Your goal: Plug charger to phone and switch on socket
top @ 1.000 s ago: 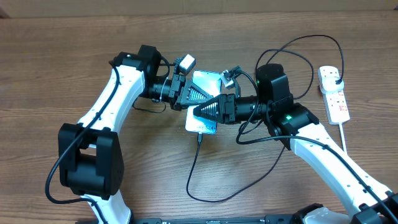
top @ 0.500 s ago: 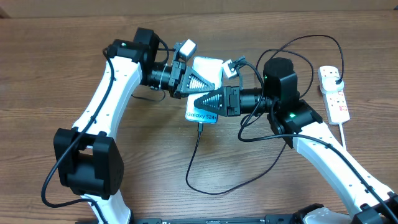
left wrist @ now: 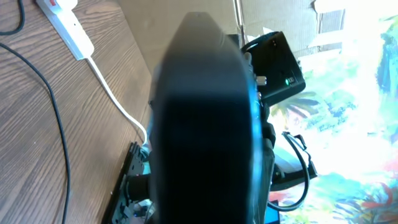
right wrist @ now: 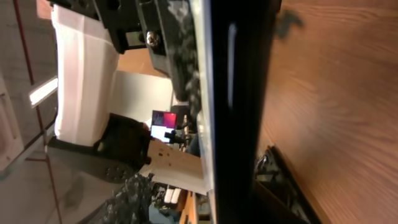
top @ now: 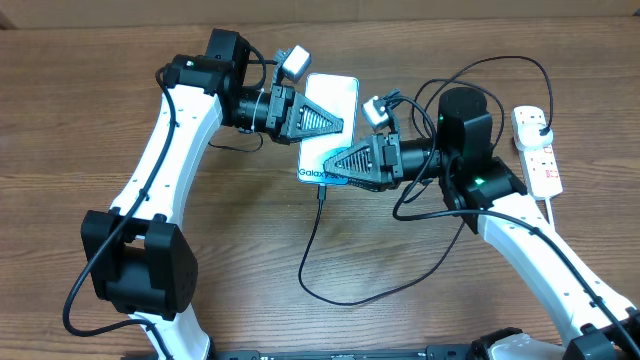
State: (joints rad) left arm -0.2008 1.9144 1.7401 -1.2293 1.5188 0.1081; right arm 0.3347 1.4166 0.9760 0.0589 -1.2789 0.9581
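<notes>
The phone [top: 330,115] has a light screen with "Galaxy" text at its near end and is held tilted above the table between both grippers. My left gripper [top: 318,121] is shut on its left edge. My right gripper [top: 345,160] is partly open at its near right edge. The phone's dark body fills the left wrist view [left wrist: 202,124] and stands edge-on in the right wrist view [right wrist: 239,93]. The charger [top: 312,250] has its connector tip [top: 322,191] at the phone's near end, seemingly plugged in. Its plug [top: 541,123] sits in the socket [top: 537,152], a white power strip at the right.
The black cable [top: 500,62] loops across the wooden table near the front [top: 345,300] and arcs up behind my right arm. The strip's white cord [top: 552,215] runs toward the front right. The strip also shows in the left wrist view [left wrist: 65,22].
Both grippers have carried the phone toward the far side of the table, and it looks higher and larger. The connector end of the cable has followed the phone.
</notes>
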